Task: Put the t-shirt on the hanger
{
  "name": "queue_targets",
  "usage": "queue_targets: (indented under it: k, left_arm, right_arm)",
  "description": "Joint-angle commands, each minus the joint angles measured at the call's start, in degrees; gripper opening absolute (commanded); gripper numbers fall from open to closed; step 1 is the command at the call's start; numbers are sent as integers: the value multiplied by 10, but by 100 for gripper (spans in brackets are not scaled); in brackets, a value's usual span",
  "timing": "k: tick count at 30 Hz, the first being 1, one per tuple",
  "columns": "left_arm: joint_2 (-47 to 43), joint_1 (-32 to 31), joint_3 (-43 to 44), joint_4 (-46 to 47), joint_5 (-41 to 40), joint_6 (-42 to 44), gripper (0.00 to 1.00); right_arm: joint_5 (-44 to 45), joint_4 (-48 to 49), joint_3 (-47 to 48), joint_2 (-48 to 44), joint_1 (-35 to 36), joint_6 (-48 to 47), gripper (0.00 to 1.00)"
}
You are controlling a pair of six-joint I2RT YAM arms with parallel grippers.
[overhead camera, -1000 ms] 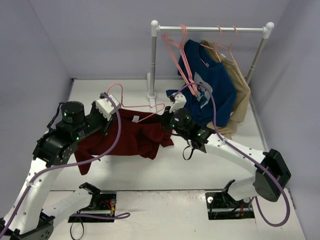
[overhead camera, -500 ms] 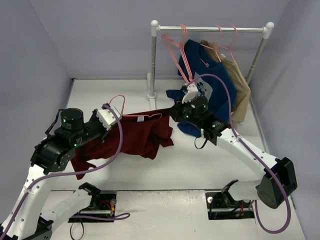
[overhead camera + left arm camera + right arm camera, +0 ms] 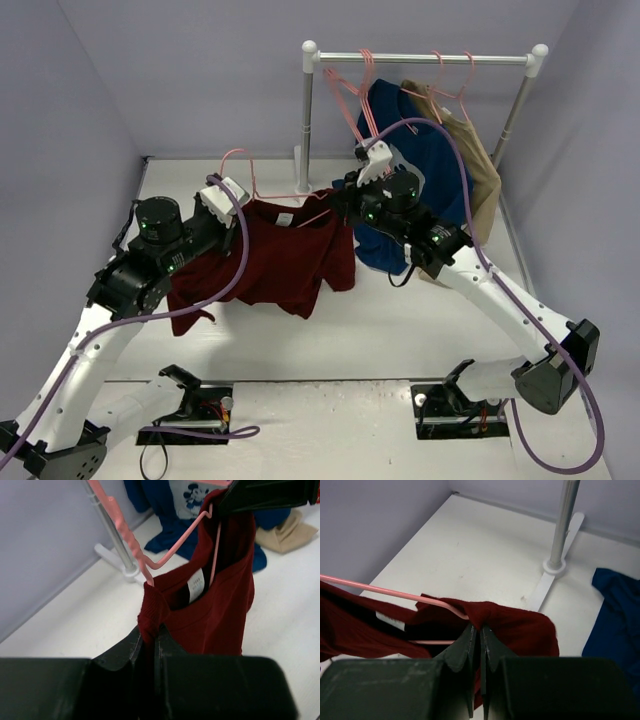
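The maroon t-shirt [image 3: 285, 262] hangs lifted above the table on a thin pink wire hanger [image 3: 247, 175] whose hook rises near the left gripper. My left gripper [image 3: 238, 197] is shut on the shirt's left shoulder; the left wrist view shows cloth [image 3: 220, 610] pinched between the jaws, with the pink wire [image 3: 172, 555] running up from it. My right gripper [image 3: 338, 203] is shut on the right shoulder; the right wrist view shows the maroon fold [image 3: 512, 627] clamped over the hanger's end [image 3: 385, 591]. The shirt's white neck label [image 3: 283, 219] faces up.
A white clothes rack [image 3: 420, 59] stands at the back, its post [image 3: 306, 120] just behind the shirt. On it hang spare pink hangers [image 3: 352, 95], a navy blue garment [image 3: 425, 175] and a tan garment [image 3: 478, 160]. Grey walls close in left and right.
The right gripper has lifted its side of the shirt and hanger up. The shirt still hangs stretched between the two grippers.
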Motion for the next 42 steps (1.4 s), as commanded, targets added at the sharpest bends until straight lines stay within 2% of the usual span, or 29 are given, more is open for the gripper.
queue_targets:
  k: [1,4,10,17,23,28,30,33,39,42]
  left_arm:
    - [17,-17,32,128,2,-30,0]
    - [25,-50,36,154,-2,-33,0]
    - [7,-57,-1,224,-4,-54,0]
    - [-41,-56,-115,342,-15,-89,0]
    - [-52,-56,-166,388,48,-141,0]
    - [-78,-56,-233,462,23,-172,0]
    - [-80,-56,-248,465,21,-173,0]
    - [-85,-56,-260,472,35,-178,0]
    - [-87,-56,-280,473,36,-177,0]
    - [-87,-53,-294,474,40,-176,0]
  right_arm:
    - [34,12,52,2,26,-38,0]
    - [32,5,102,17,38,-56,0]
    - [7,-2,142,32,63,-97,0]
    - [-28,-1,95,23,66,-112,1]
    - [-25,-2,60,14,67,-129,5]
    - [-54,-6,48,12,65,-149,5]
    - [-64,-11,47,14,65,-150,10]
    - [-69,-18,49,16,66,-150,29]
    - [-93,-35,66,8,41,-169,36]
    - [-126,-64,68,-10,9,-182,44]
